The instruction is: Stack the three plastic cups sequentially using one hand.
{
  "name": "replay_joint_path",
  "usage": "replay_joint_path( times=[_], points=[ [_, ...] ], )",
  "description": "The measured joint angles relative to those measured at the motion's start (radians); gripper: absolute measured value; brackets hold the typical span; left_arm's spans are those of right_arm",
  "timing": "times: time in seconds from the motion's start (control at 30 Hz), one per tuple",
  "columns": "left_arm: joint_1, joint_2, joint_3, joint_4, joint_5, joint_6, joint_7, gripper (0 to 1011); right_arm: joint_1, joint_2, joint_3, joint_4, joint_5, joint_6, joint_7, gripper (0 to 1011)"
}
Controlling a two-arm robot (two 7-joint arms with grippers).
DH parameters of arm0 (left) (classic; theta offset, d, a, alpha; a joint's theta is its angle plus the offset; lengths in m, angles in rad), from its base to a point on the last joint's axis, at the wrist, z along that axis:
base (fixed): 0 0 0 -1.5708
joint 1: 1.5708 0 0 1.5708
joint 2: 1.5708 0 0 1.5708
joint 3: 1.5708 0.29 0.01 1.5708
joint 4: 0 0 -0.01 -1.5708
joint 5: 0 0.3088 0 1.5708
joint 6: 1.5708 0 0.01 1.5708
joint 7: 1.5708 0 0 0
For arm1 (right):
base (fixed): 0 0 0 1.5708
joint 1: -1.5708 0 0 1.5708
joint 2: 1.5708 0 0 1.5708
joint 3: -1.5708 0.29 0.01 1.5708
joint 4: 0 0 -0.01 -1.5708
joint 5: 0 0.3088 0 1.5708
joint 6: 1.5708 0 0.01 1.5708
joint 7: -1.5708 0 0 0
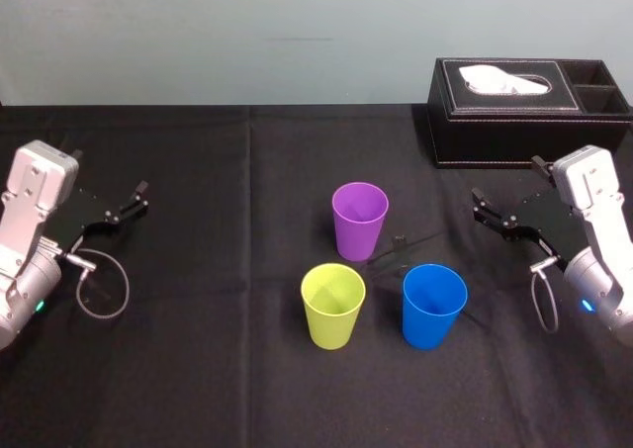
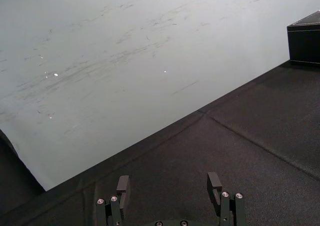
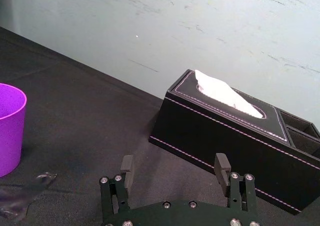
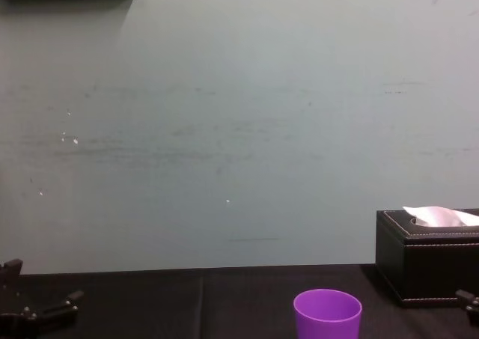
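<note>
Purple cup (image 1: pixel 359 221), yellow-green cup (image 1: pixel 333 305) and blue cup (image 1: pixel 433 306) stand upright and mouth up near the middle of the black-clothed bench (image 1: pixel 198 369), each alone and apart from the others. The purple cup is farthest from the robot. The yellow-green one is nearer and slightly to the left, and the blue one is level with it on the right. A black tissue box (image 1: pixel 524 112) sits at the far right of the bench, behind the cups. The left end effector (image 2: pixel 168 182) is over the left side of the bench, its fingers spread wide and gripping nothing. The right end effector (image 3: pixel 174 162) is over the right side, nearer the robot than the tissue box. It is likewise wide open and empty, and well apart from every cup.
</note>
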Motion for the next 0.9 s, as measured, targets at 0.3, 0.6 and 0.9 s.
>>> replay_joint_path(
  times=[0.3,0.6,0.9],
  points=[
    [0.0,0.0,0.0,0.0,0.0,0.0,0.0,1011,0.0,0.0,0.0,0.0,0.0,0.0,0.0,1004],
    [0.0,0.0,0.0,0.0,0.0,0.0,0.0,1011,0.0,0.0,0.0,0.0,0.0,0.0,0.0,1004],
    [0.0,0.0,0.0,0.0,0.0,0.0,0.0,1011,0.0,0.0,0.0,0.0,0.0,0.0,0.0,1004]
  ],
)
